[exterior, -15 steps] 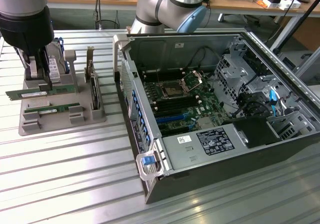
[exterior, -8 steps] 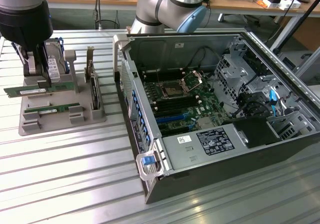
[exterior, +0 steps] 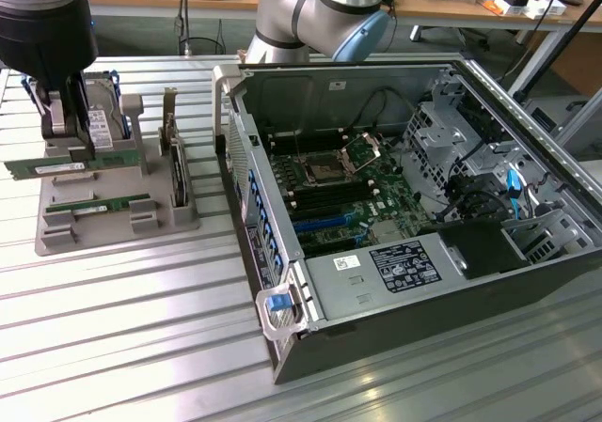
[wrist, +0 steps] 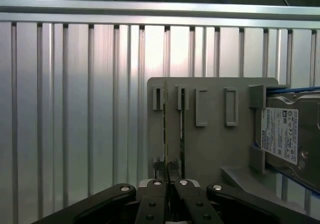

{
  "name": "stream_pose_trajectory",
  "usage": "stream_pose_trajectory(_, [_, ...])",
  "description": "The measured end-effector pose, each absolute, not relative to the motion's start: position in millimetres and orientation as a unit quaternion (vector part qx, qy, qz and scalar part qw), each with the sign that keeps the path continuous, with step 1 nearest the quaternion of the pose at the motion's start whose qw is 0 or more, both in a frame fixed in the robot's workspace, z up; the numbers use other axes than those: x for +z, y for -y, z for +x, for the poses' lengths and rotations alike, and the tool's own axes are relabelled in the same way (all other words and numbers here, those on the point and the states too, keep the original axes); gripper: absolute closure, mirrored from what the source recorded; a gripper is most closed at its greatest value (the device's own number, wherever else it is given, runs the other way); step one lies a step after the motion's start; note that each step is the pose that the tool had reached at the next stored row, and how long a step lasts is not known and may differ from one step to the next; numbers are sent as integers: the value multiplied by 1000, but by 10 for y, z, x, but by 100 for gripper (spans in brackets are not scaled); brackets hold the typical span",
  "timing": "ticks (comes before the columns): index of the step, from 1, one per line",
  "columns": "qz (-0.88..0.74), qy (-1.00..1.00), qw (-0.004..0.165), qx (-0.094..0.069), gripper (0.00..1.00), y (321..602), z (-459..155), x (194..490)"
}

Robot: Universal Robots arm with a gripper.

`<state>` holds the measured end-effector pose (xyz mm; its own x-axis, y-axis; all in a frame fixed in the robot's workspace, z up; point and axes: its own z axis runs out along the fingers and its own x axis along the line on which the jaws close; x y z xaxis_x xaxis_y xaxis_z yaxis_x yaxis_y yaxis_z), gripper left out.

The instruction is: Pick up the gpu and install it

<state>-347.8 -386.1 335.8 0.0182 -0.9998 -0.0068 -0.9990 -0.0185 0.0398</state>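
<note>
Bright light glares off the ribbed metal table [exterior: 141, 347] at near left; the computer case [exterior: 423, 323] interior lies darker.

I count two long, thin green circuit-board sticks [exterior: 47, 167] [exterior: 99, 203], one silver hard drive in blue rails [wrist: 292, 134] and one upright dark card with a metal bracket [exterior: 176, 173]. There is one grey plastic holder [exterior: 122, 231] and one open dark computer case [exterior: 404, 304].

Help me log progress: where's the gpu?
The gpu is at the exterior view's left, standing upright in the grey holder, beside the hard drive.
</note>
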Motion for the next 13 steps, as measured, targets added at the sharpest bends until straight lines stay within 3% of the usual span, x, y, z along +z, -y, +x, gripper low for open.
stream_pose_trajectory(13, [713,700,11,-18,88,3861,-3478,3551])
